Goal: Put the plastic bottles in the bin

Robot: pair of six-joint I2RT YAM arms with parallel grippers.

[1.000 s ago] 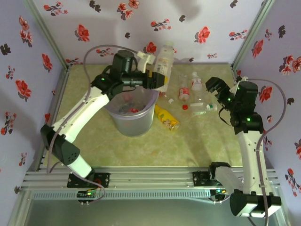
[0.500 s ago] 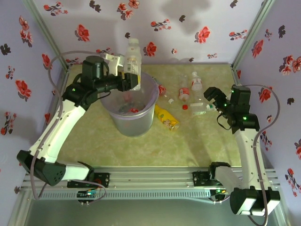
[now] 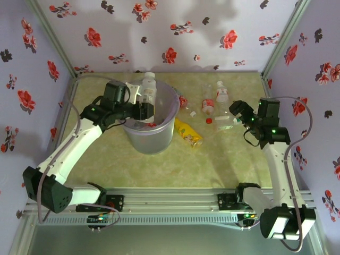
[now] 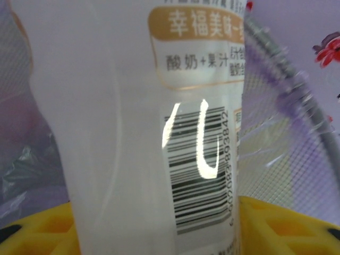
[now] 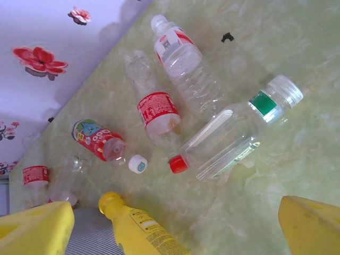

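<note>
The bin, a round translucent grey-lavender bucket, stands upright left of the table's centre. Bottles with red on them lie at its bottom. A pale bottle with a cream label and a barcode is upright in my left gripper over the bin's mouth, cap up. Just right of the bin a yellow bottle lies on its side. Farther right, clear bottles lie scattered on their sides:
- a red-labelled bottle
- a red-and-white-labelled bottle
- a green-labelled bottle, nearest of the three

A small bottle with a red label lies close to the bin's right rim.
</note>
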